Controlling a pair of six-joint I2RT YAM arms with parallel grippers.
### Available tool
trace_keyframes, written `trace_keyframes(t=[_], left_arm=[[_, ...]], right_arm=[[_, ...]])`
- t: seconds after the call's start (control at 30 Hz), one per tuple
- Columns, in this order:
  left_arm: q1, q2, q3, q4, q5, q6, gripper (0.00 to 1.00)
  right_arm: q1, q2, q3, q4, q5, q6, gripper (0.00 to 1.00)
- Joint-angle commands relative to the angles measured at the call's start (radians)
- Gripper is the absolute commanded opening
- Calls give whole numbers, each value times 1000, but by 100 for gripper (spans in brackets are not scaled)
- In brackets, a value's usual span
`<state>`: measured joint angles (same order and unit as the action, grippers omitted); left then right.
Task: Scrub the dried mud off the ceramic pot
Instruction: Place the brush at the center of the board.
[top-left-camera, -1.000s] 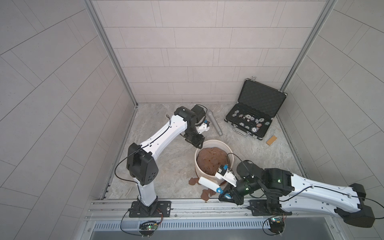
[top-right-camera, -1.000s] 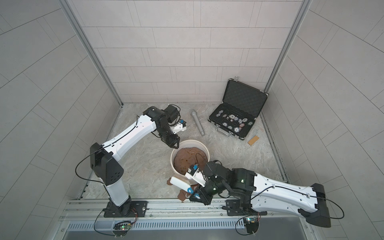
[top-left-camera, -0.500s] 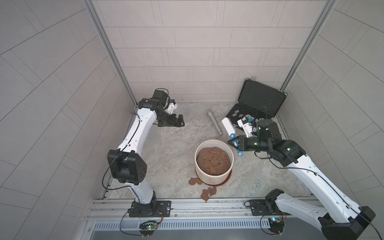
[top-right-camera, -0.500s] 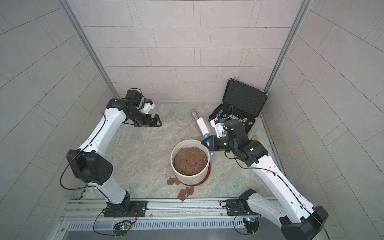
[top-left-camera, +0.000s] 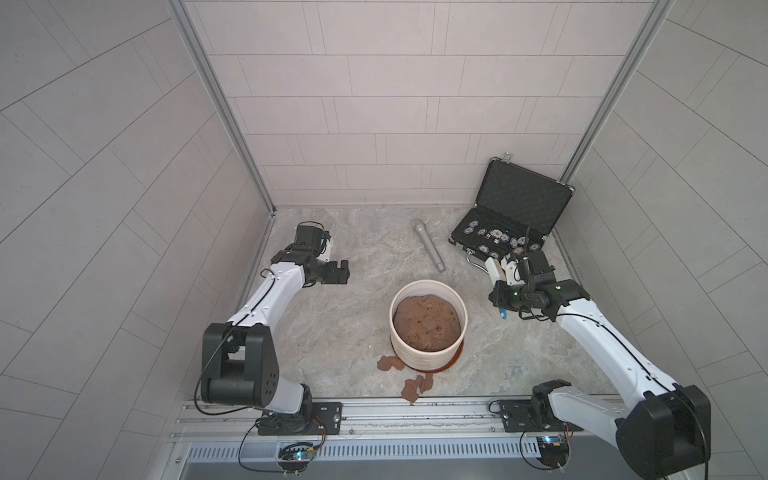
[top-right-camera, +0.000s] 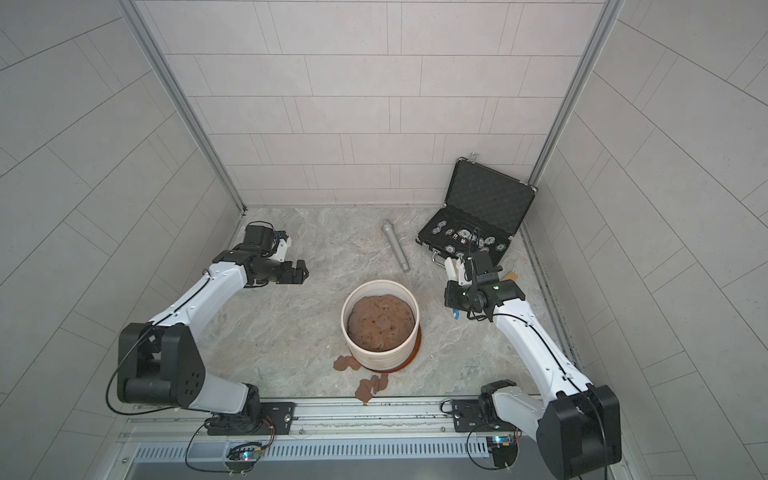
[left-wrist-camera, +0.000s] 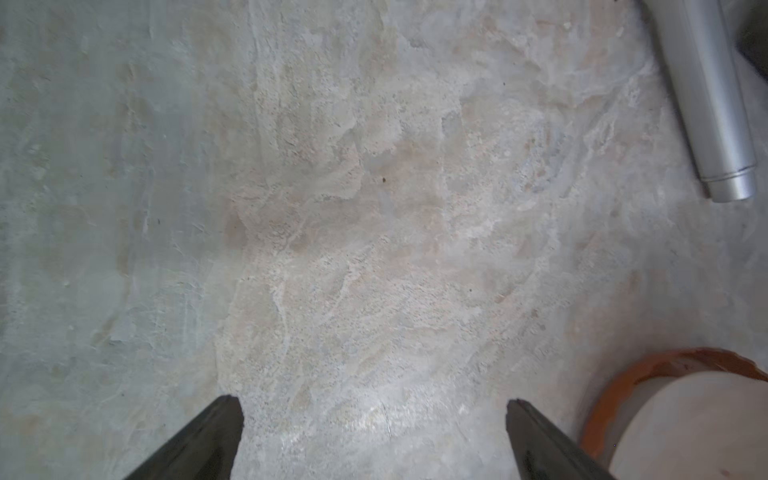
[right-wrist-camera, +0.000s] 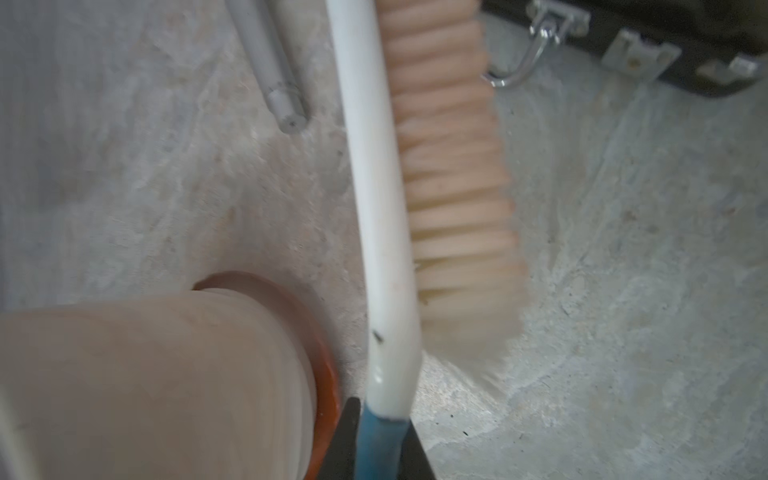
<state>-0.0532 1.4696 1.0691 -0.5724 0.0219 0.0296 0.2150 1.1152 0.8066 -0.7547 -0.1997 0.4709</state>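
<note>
The ceramic pot (top-left-camera: 424, 357) stands mid-tabletop, toward the front edge, with dried mud (top-left-camera: 415, 385) lying loose beside its base. The right gripper (top-left-camera: 501, 296) clamps the brush (right-wrist-camera: 386, 208) clear of the pot. The left gripper (left-wrist-camera: 374, 411) is wide and empty. Probable step: brush poised, not scrubbing. The next move calls for pressing the bristles against any soiled wall.

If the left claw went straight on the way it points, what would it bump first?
Probably just the bare stone floor; the open left claw seems tipped downward. The silver tube and the ceramic pot sit off to one side.
</note>
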Motion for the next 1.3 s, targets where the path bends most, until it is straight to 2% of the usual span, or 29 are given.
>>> trace_keyframes(t=[0.0,0.17,0.3,0.43,0.5,0.57,0.7,0.73,0.87,0.9,0.93,0.97,1.0,1.1,1.2,1.27], left_arm=[[1,4,-35,147,-38,-13,100],[0,41,-41,151,-46,-30,100],[-1,53,-38,140,-16,-40,100],[0,56,-35,132,-33,-42,100],[-1,58,-34,127,-32,-42,100],[0,60,-36,126,-30,-43,100],[0,61,-42,137,-65,-49,100],[0,64,-43,140,-71,-49,100],[-2,68,-52,166,-113,-57,100],[-2,68,-56,175,-129,-60,100],[-2,67,-60,188,-140,-62,100],[-2,68,-67,201,-143,-61,100],[-2,67,-74,220,-138,-60,100],[-2,61,-112,300,-147,-63,100],[-2,43,-182,440,-185,-63,100],[-2,28,-261,559,-194,-47,100]], right_arm=[[14,10,-74,129,50,5,0],[33,68,-138,274,71,5,7],[38,156,-159,343,105,27,6],[50,241,-152,360,129,42,7],[55,260,-151,364,154,43,15],[54,267,-152,370,156,41,29],[55,232,-130,344,159,38,44],[55,214,-119,330,166,37,47],[54,99,-79,263,227,26,49],[53,49,-62,244,268,23,53],[53,21,-52,241,292,19,60],[52,-16,-45,246,331,5,91],[51,-54,-43,262,374,-13,99],[41,-121,-77,383,532,-93,100],[37,-130,-190,647,547,-315,100],[22,-118,-310,867,545,-411,100]])
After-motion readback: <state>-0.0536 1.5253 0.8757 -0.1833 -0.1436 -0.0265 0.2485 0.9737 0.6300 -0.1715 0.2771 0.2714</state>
